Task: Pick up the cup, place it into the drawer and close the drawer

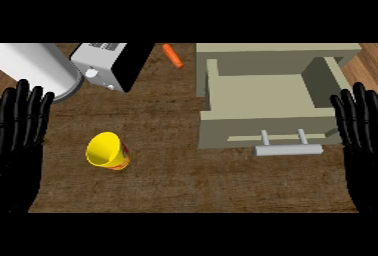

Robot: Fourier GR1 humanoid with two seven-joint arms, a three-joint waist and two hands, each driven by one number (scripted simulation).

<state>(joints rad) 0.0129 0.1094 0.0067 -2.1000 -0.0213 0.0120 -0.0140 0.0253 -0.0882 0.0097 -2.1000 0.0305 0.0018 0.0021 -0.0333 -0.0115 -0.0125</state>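
A yellow cup [107, 150] with an orange-red band stands on the brown counter, left of centre and tilted in the view. To its right, the olive drawer [260, 91] is pulled out of its cabinet, its inside bare, with a grey bar handle [288, 149] on the front. My left hand [22, 125] rests open at the left edge, fingers up, a short way left of the cup. My right hand [359, 125] rests open at the right edge, beside the drawer's right wall. Neither hand touches anything.
A white cylinder [40, 67] lies at the back left. A white and black box-shaped appliance [111, 62] sits beside it. An orange carrot [172, 55] lies at the back, left of the cabinet [277, 49].
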